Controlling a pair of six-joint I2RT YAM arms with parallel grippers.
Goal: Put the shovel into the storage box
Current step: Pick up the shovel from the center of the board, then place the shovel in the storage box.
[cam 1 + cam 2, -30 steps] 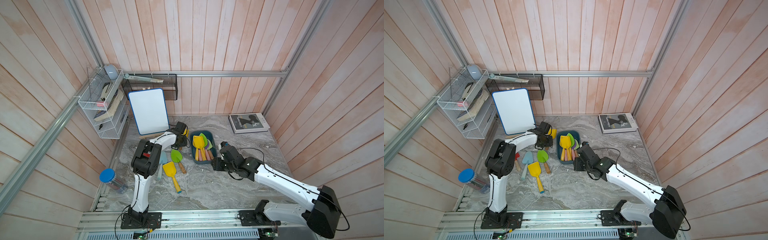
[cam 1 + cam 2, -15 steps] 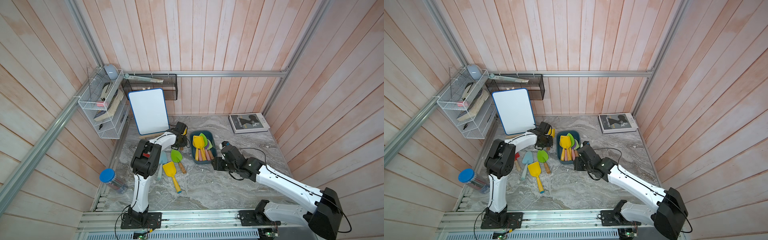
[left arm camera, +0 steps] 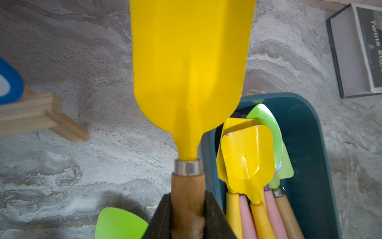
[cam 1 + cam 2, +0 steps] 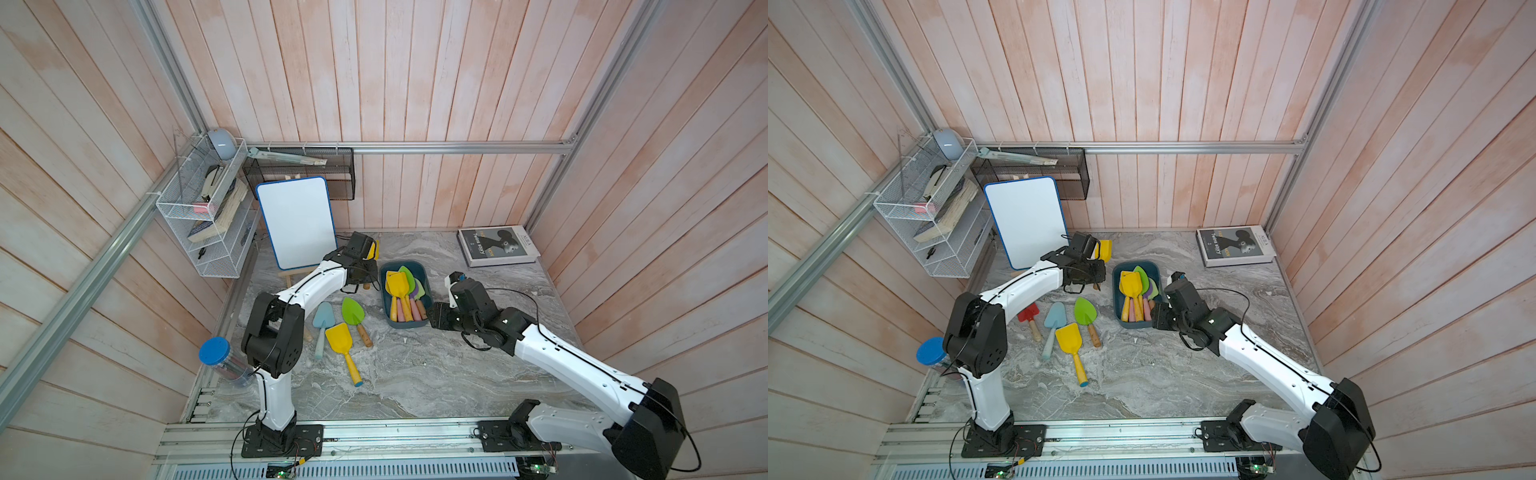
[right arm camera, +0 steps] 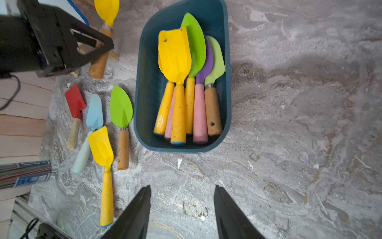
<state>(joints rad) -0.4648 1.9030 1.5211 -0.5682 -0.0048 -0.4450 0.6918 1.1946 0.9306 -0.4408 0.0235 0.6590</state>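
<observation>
Marble tabletop [image 4: 415, 374], in a top view: my left gripper [image 4: 365, 277] holds the yellow shovel [image 4: 374, 250] just beside the storage box [image 4: 405, 325], outside it. Left wrist: jaws clamp its wooden handle. Right wrist: my right gripper [image 5: 182, 188] stands parted, empty.

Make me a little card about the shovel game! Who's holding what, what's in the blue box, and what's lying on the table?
Left gripper: shut on the wooden handle of the held yellow shovel, not in the box yet
Right gripper: open, empty
Storage box: several shovels inside, handles at one end
Loose on table: red shovel, light blue shovel, green shovel, yellow-handled shovel
</observation>
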